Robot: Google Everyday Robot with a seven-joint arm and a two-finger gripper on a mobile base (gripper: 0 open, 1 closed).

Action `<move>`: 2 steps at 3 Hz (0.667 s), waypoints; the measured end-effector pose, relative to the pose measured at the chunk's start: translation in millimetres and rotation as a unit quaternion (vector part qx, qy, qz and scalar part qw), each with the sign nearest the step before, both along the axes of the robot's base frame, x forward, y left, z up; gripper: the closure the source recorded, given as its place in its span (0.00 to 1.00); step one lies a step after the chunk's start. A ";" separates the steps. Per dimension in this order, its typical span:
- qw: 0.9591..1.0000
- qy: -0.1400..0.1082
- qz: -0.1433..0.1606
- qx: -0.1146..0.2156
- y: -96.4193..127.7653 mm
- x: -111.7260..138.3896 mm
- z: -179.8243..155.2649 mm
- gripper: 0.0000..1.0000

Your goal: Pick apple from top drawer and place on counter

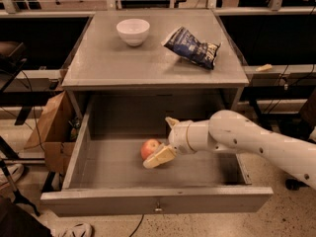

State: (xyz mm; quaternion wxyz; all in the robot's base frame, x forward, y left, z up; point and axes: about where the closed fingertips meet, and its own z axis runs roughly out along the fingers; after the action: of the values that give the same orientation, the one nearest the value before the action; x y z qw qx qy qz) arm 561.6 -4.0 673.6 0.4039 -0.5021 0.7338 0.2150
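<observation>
Dark desk frames and an office chair base line the far side of the room, behind a grey cabinet. On its counter (148,65) a white bowl (133,31) sits at the far left and a crumpled blue chip bag (192,47) lies at the far right, well apart from each other. Below, the top drawer (158,201) is pulled fully open toward the near side. The apple (148,147) rests on the drawer floor, near the middle. A white arm (256,139) reaches in from the right, and the gripper (157,143) is down inside the drawer, just right of the apple. Its fingers are spread wide: the near finger (159,157) lies against the apple's near-right side, while the other points toward the far wall. A cardboard box (49,132) stands left of the cabinet.
</observation>
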 end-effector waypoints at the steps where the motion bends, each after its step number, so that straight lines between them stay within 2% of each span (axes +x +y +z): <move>1: 1.000 -0.001 0.012 0.020 15.9 1.0 -22.1 0.00; 2: 0.999 0.000 0.026 0.033 38.2 6.7 -40.9 0.00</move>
State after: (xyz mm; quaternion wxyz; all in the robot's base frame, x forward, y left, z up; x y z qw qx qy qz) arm 568.3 34.2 632.7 0.4148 -0.5071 0.7130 0.2498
